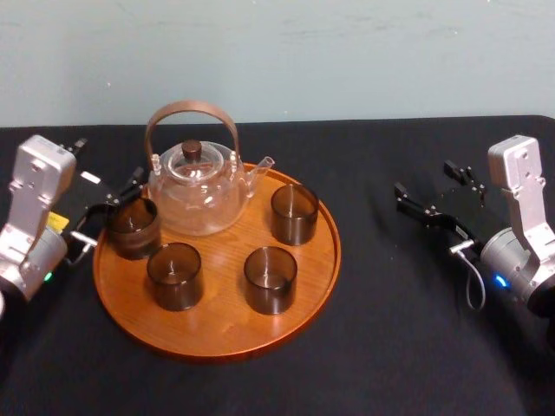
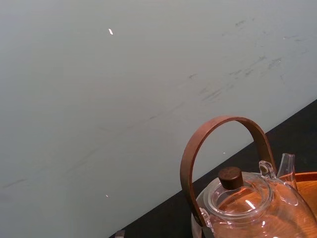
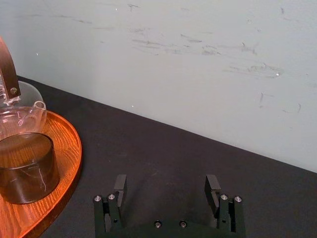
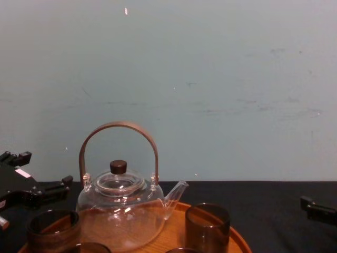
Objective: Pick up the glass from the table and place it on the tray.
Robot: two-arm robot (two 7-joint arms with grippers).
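Note:
The round orange-brown tray [image 1: 217, 334] holds a clear glass teapot [image 1: 198, 186] and several dark glasses. One glass [image 1: 132, 227] stands upright on the tray by its left rim. My left gripper [image 1: 111, 208] is open just behind and left of that glass, with its fingers spread about the glass's width, and in the chest view the left gripper [image 4: 45, 171] sits above the glass [image 4: 52, 227]. My right gripper [image 1: 425, 179] hovers open and empty over the black cloth to the right of the tray. The right wrist view shows the right gripper [image 3: 166, 188] with spread fingers.
Three more dark glasses [image 1: 174, 276] [image 1: 270, 279] [image 1: 294, 213] stand on the tray in front of and right of the teapot. Black cloth [image 1: 416, 329] covers the table. A pale wall [image 1: 286, 52] runs along the table's back edge.

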